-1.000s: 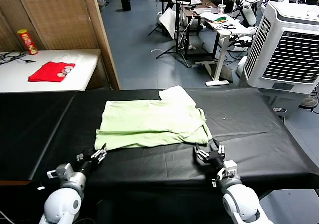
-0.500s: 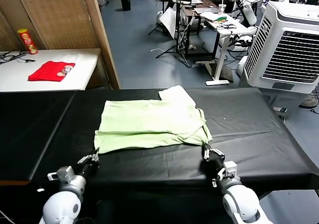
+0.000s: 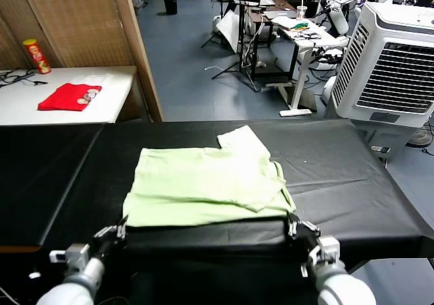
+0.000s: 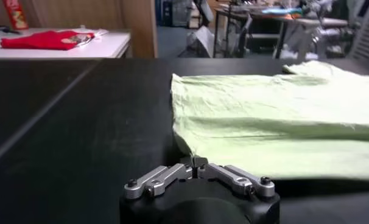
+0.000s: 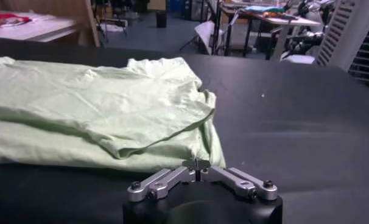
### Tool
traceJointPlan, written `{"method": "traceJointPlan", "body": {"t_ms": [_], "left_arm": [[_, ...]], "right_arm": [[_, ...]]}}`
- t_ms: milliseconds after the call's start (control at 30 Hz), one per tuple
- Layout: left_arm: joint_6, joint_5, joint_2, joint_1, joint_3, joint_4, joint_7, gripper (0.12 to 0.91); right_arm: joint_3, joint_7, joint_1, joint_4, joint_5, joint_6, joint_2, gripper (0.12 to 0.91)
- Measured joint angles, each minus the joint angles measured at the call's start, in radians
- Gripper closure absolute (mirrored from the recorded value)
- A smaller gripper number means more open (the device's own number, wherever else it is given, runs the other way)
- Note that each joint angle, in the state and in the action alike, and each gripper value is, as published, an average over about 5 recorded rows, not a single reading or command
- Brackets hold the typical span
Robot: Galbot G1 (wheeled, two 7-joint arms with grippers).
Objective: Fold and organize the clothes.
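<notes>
Black table point(image 3: 352, 183): T-shirt point(image 3: 203, 183) near corners pinched in closed left gripper point(image 3: 121, 228), right gripper point(image 3: 293, 221).

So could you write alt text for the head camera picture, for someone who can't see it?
A pale green T-shirt lies partly folded on a black table, its near corners pinched by the robot's left end effector and right end effector. Behind, a small red garment sits on a white table.
</notes>
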Motion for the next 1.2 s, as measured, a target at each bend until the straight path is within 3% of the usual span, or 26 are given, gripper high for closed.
{"method": "traceJointPlan", "body": {"t_ms": [67, 233, 367, 467, 600, 700, 900, 1033, 1200], "left_arm": [[-0.004, -0.004, 0.006, 0.033, -0.011, -0.016, -0.004, 0.901], [0.001, -0.026, 0.006, 0.077, -0.028, -0.047, -0.027, 0.883], [0.037, -0.063, 0.012, 0.101, -0.041, -0.071, -0.056, 0.723], [0.071, -0.095, 0.028, 0.113, -0.059, -0.098, -0.076, 0.555], [0.087, -0.161, 0.048, 0.094, -0.075, -0.141, -0.111, 0.335], [0.082, -0.201, 0.059, 0.035, -0.066, -0.148, -0.136, 0.25], [0.083, -0.293, 0.115, -0.194, -0.01, -0.065, -0.175, 0.232], [0.085, -0.347, 0.155, -0.385, 0.056, 0.047, -0.203, 0.232], [0.096, -0.4, 0.189, -0.592, 0.161, 0.215, -0.199, 0.232]], "right_arm": [[0.001, -0.001, -0.018, 0.015, -0.002, -0.006, 0.004, 0.815], [0.01, -0.003, -0.053, 0.048, -0.006, -0.035, 0.0, 0.559], [0.03, -0.001, -0.069, 0.089, 0.016, -0.049, -0.017, 0.35], [0.056, -0.01, -0.059, 0.116, 0.058, -0.035, -0.035, 0.252], [0.083, -0.029, 0.016, 0.105, 0.104, 0.026, -0.071, 0.229], [0.074, -0.029, 0.134, 0.041, 0.143, 0.083, -0.107, 0.227], [-0.019, -0.018, 0.449, -0.189, 0.178, 0.164, -0.15, 0.227], [-0.115, -0.003, 0.656, -0.377, 0.193, 0.168, -0.14, 0.227], [-0.255, -0.003, 0.895, -0.635, 0.27, 0.157, -0.108, 0.227]]}}
